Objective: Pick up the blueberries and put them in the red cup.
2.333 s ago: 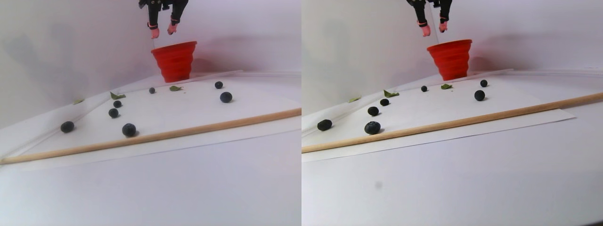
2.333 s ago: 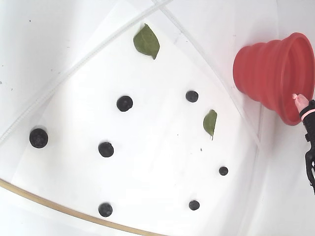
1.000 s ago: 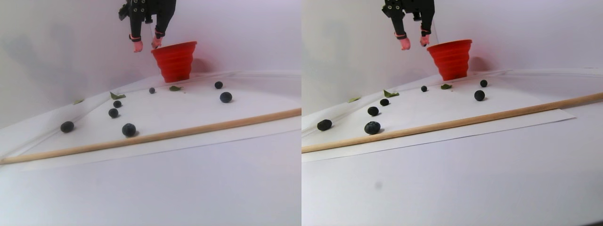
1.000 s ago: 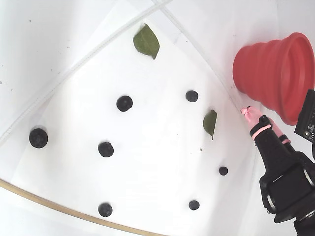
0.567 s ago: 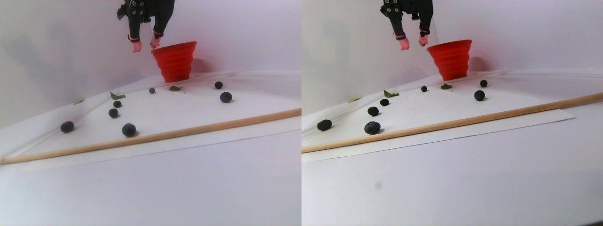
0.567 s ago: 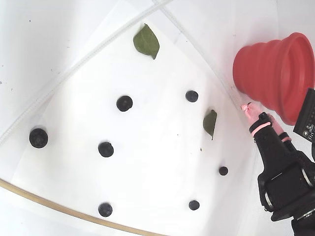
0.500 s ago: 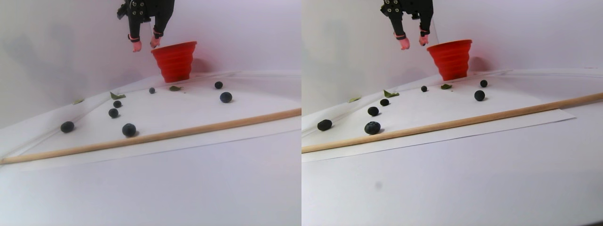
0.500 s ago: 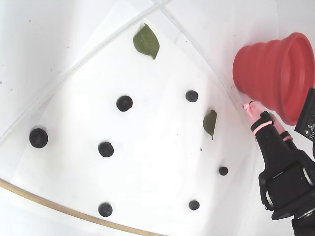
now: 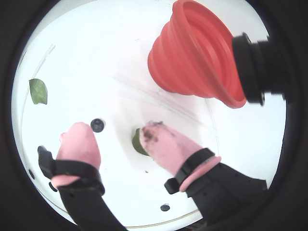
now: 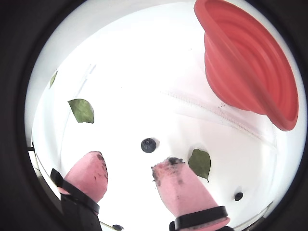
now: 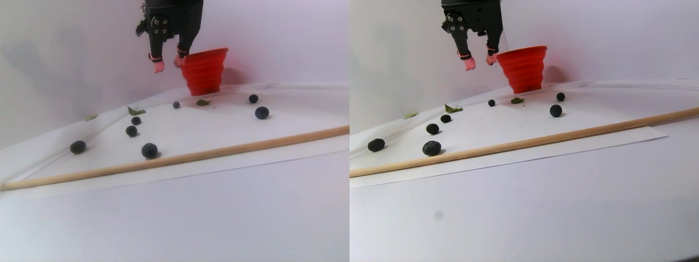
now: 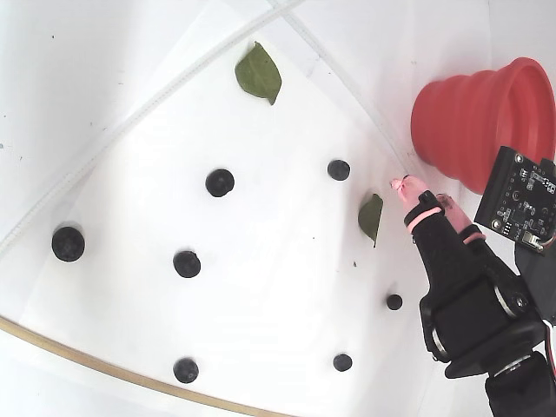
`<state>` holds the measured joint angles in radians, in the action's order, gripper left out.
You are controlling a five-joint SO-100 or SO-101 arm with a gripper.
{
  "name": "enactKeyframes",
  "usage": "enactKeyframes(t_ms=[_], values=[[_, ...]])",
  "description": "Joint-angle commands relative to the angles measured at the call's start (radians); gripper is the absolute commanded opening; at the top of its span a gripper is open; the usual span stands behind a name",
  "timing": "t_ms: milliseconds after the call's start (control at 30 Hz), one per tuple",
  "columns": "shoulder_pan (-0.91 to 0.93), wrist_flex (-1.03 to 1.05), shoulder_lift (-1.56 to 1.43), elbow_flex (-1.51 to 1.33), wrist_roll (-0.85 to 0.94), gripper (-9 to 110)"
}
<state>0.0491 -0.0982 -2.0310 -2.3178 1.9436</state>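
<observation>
Several blueberries lie scattered on the white sheet, among them one point(image 12: 339, 169) near the cup, one point(image 12: 220, 182) further left and one point(image 12: 394, 301) lower right. The red cup point(image 12: 469, 130) stands upright at the sheet's far corner, also seen in the stereo pair view point(image 11: 203, 71) and in both wrist views point(image 9: 192, 53) point(image 10: 245, 62). My gripper point(image 12: 423, 193) hangs open and empty above the sheet, just left of the cup point(image 11: 168, 65). Below its pink fingertips point(image 10: 94, 163) lies a small blueberry point(image 10: 148, 145) point(image 9: 97, 125), ahead of the gap point(image 10: 130, 163) point(image 9: 114, 132).
Two green leaves lie on the sheet, one point(image 12: 371, 217) just beside the gripper and one point(image 12: 259, 74) at the far edge. A wooden rod point(image 11: 218, 150) runs along the sheet's near edge. A pale strip point(image 12: 148, 104) borders the sheet.
The gripper has left its place above the cup's rim, moved left of the cup and come lower toward the sheet. It stays open. The blueberries and the cup have not moved.
</observation>
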Motion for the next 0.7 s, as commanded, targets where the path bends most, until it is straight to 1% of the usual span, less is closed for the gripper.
enactKeyframes(t_ms=[0,667], values=[[-0.018,-0.040,-0.002,0.015,0.008,18],[0.005,-0.138,0.167,0.060,0.017,18]])
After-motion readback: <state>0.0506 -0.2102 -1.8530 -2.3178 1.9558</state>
